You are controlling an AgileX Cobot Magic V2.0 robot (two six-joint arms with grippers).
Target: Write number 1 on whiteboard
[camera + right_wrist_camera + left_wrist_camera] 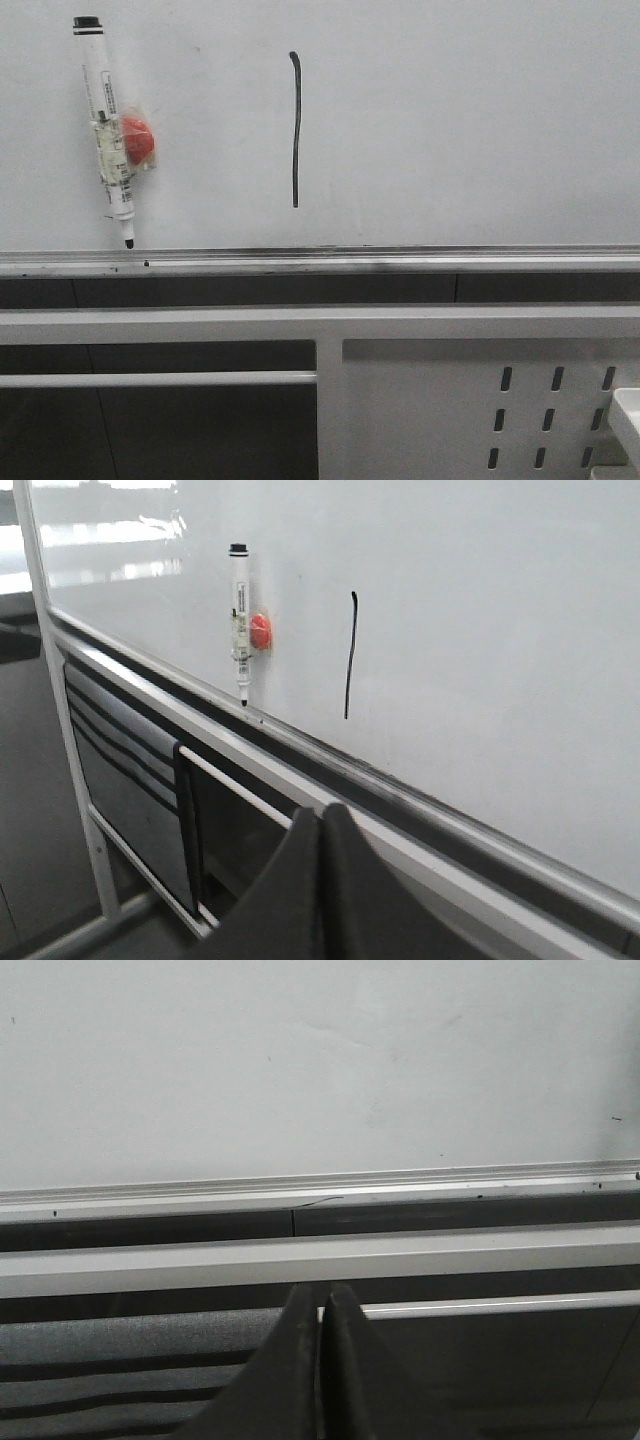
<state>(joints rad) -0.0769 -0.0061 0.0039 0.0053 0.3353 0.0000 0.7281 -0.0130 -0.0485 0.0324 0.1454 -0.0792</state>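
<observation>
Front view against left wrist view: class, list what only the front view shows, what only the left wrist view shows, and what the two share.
Only the front view shows the number 1, a thin dark stroke, and left of it the marker hanging tip down with a red magnet at its side, plus the perforated frame. Only the left wrist view shows the left gripper, its fingers pressed together with nothing between them. Both share the whiteboard and the metal rail along its lower edge.
</observation>
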